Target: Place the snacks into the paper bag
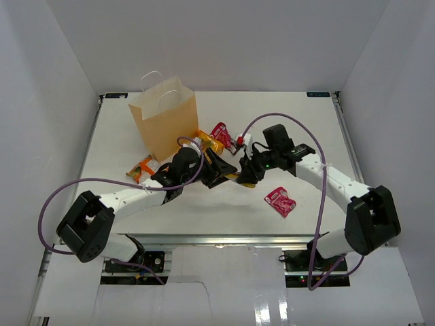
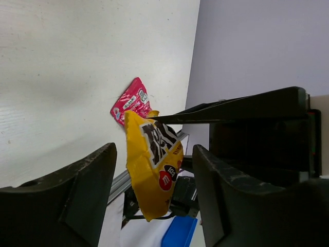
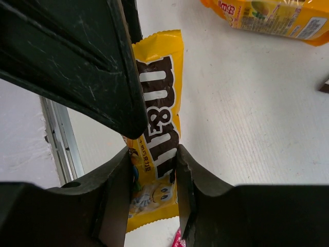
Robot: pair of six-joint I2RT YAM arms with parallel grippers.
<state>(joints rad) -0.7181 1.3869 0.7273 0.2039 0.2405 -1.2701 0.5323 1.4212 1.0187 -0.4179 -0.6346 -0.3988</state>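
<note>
The yellow packet [image 3: 157,110] hangs above the table, pinched in my shut right gripper [image 3: 152,164]. My left gripper [image 2: 154,164] is open, its jaws standing on either side of the same yellow packet [image 2: 151,170] without touching it. In the top view both grippers meet at mid-table, left [image 1: 219,170] and right [image 1: 245,171]. The tan paper bag [image 1: 163,122] stands upright behind the left arm. Two orange packets [image 1: 141,168] [image 1: 207,140] and two red-pink packets [image 1: 221,132] [image 1: 280,201] lie on the table. I see no silver-grey packet.
White walls enclose the table [image 1: 306,136] on three sides. The red-pink packet [image 2: 131,100] lies on the table beyond the left jaws. An orange packet [image 3: 267,15] lies beyond the right gripper. Purple cables loop from both arms.
</note>
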